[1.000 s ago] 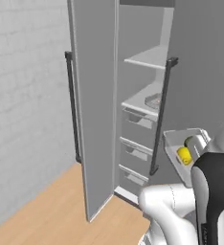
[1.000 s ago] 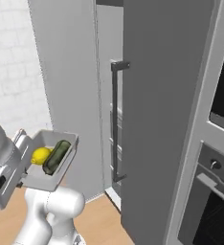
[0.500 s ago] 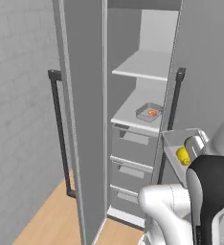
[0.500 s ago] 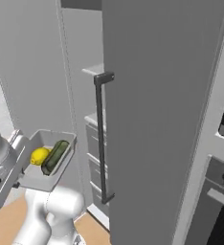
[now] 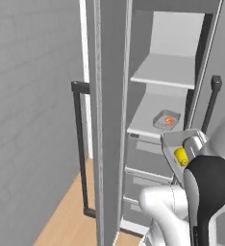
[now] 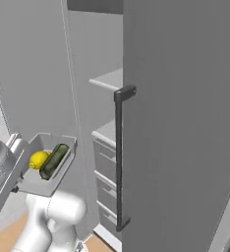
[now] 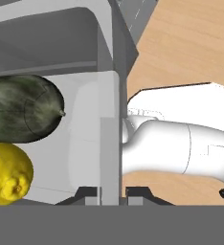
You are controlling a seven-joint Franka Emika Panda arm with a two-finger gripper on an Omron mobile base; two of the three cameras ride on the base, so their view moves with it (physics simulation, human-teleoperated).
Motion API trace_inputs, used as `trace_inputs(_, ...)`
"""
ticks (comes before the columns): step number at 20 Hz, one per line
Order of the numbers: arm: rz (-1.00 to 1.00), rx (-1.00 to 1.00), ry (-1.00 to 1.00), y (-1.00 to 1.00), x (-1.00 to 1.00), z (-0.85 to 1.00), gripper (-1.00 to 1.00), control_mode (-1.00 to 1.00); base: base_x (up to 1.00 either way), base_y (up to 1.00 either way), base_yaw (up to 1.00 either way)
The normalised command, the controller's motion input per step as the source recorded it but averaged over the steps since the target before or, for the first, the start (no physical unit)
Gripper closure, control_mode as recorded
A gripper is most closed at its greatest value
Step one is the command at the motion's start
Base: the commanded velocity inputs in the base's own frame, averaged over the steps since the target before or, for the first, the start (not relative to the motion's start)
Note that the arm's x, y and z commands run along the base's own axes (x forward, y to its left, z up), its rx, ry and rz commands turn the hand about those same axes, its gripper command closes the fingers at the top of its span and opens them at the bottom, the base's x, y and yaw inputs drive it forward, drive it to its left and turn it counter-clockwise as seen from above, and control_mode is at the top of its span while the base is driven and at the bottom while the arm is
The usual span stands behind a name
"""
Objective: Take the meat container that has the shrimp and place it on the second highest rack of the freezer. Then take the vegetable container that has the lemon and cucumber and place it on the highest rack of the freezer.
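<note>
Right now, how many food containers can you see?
2: the shrimp container sits on the second highest rack; the lemon and cucumber container is held up by the gripper.

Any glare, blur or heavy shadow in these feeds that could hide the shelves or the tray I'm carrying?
Left base view: flat, even light, no glare; both shelves read clearly, shrimp on the lower shelf. Right base view: soft, with the grey door covering most of the freezer. Hand view: sharp but very close, lemon and cucumber cropped at the left edge.
</note>
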Motion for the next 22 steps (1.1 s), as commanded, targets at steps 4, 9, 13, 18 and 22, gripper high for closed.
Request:
trace_inputs(4,0.0,0.0,0.0,0.0,0.0,0.0,1.0,1.0,0.72,0.04,-0.36)
trace_inputs(9,0.0,0.0,0.0,0.0,0.0,0.0,1.0,1.0,0.52,0.21,-0.34)
trace_inputs(13,0.0,0.0,0.0,0.0,0.0,0.0,1.0,1.0,0.13,0.45,-0.3)
trace_inputs(18,0.0,0.0,0.0,0.0,0.0,0.0,1.0,1.0,0.29,0.45,-0.25)
trace_inputs(22,0.0,0.0,0.0,0.0,0.0,0.0,1.0,1.0,0.25,0.65,-0.04)
